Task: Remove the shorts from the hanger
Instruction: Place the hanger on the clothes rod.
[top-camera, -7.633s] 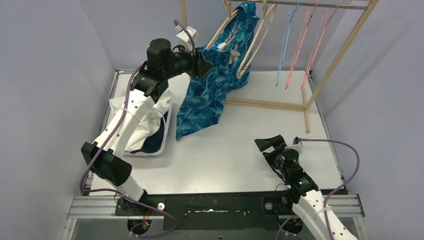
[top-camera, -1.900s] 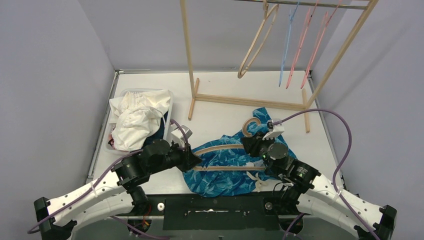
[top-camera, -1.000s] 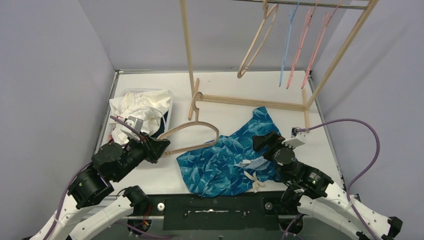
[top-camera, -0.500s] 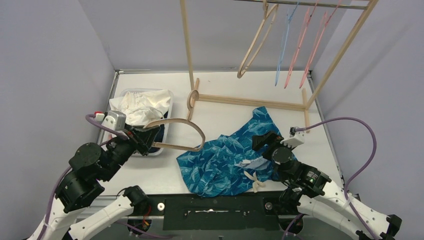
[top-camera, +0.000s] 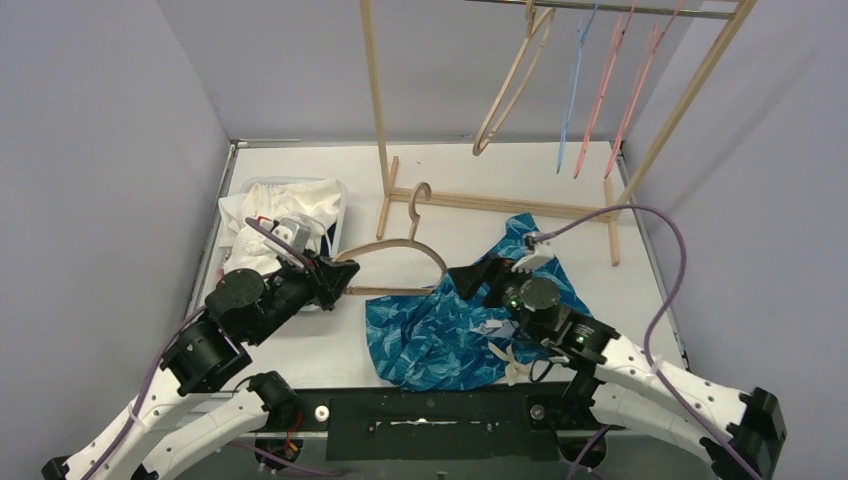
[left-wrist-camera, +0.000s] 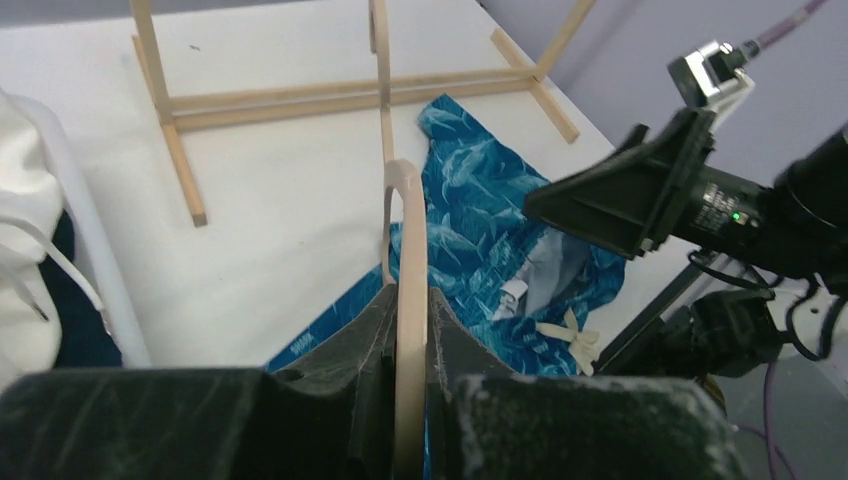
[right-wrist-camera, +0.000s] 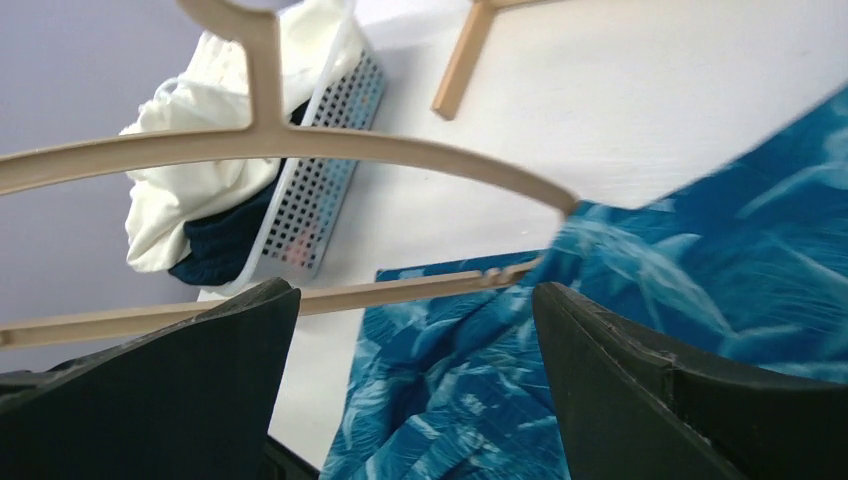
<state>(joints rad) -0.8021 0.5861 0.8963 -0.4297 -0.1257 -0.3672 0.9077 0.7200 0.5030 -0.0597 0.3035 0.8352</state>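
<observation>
The blue leaf-pattern shorts (top-camera: 445, 335) lie crumpled on the table at the front centre, and also show in the left wrist view (left-wrist-camera: 480, 205) and the right wrist view (right-wrist-camera: 640, 330). My left gripper (top-camera: 338, 280) is shut on the left end of a wooden hanger (top-camera: 400, 250), held high over the table. The hanger's right end sits at the shorts' upper left edge. In the left wrist view the hanger (left-wrist-camera: 405, 230) runs between the fingers of that gripper (left-wrist-camera: 407, 295). My right gripper (top-camera: 470, 280) is open and empty above the shorts, just right of the hanger (right-wrist-camera: 300, 140).
A white basket (top-camera: 338, 195) at the left holds the white shorts (top-camera: 265, 225) over the navy pair (right-wrist-camera: 215, 255). The wooden rack (top-camera: 378, 100) stands at the back with a wooden hanger (top-camera: 510, 85), a blue hanger (top-camera: 572, 95) and pink hangers (top-camera: 608, 95).
My left gripper has swung the hanger right, toward the shorts, hook now pointing to the back. My right gripper has moved left over the shorts, closer to the hanger.
</observation>
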